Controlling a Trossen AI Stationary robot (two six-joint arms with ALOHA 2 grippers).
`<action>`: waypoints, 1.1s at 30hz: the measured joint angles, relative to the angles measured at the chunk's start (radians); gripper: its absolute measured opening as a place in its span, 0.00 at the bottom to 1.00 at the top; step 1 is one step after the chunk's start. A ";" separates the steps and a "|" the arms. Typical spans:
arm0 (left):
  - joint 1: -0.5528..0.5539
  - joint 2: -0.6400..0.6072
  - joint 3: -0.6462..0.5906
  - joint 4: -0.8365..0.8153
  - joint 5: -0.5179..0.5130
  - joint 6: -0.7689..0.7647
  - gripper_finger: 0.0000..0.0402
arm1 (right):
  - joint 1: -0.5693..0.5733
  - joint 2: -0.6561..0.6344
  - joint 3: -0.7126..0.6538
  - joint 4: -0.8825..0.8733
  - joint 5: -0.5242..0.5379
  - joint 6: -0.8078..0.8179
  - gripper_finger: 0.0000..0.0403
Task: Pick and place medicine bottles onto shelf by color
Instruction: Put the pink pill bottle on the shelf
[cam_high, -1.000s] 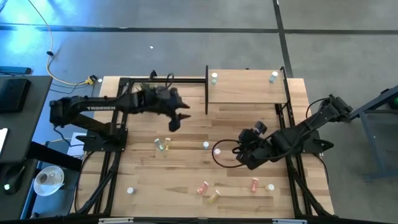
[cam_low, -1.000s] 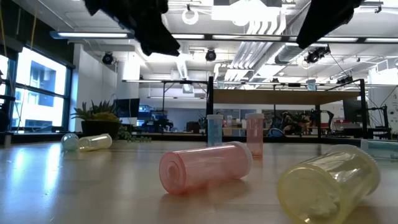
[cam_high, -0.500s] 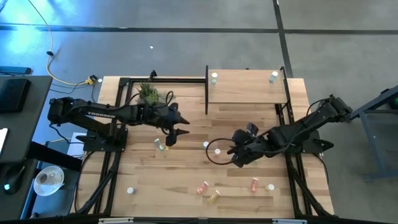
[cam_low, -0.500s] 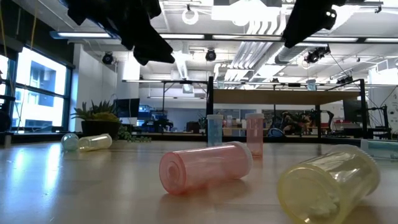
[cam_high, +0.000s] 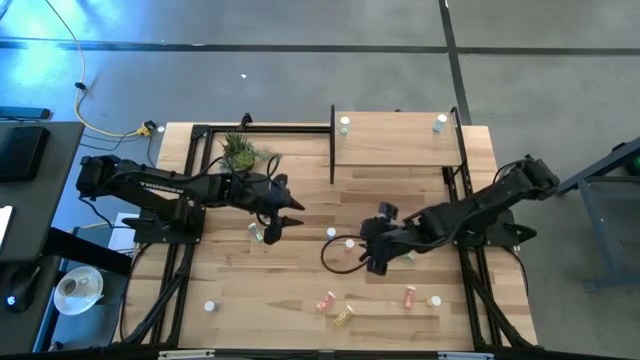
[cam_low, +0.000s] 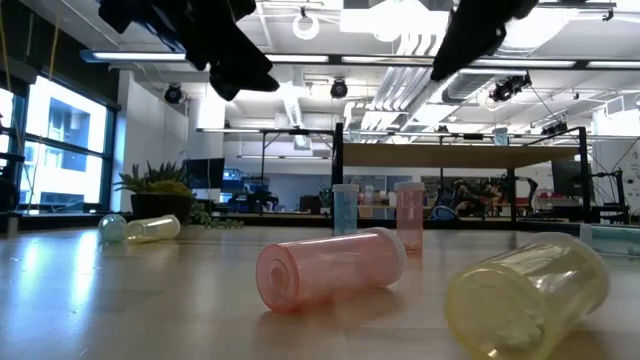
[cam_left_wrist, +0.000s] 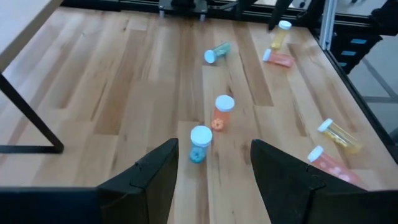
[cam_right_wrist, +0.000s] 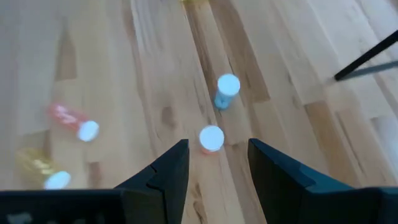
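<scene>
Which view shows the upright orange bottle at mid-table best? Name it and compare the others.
The left wrist view: the orange bottle stands clear beside the teal bottle. The right wrist view shows mostly its cap, blurred. The high view shows a speck.

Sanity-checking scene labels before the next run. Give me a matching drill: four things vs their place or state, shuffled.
Things:
1. plant
2. shelf
3. pink bottle
4. blue bottle

Place or state:
A. lying on its side near the front edge of the table
B. standing upright, white cap up, mid-table
C. raised board on the far right
D. far-left part of the tabletop

Pairs: 1-D, 2-C, 3-A, 4-B.

The left gripper and the right gripper both hang open over mid-table, holding nothing.
</scene>
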 joint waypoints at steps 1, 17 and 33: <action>-0.003 0.000 0.000 0.000 0.000 0.000 0.48 | -0.006 0.015 0.000 0.001 0.001 -0.001 0.38; -0.005 0.000 0.000 -0.013 0.000 -0.003 0.48 | -0.066 0.181 0.000 0.089 -0.098 -0.136 0.39; -0.005 0.000 0.000 -0.022 0.000 -0.018 0.48 | -0.127 0.235 0.000 0.120 -0.159 -0.141 0.54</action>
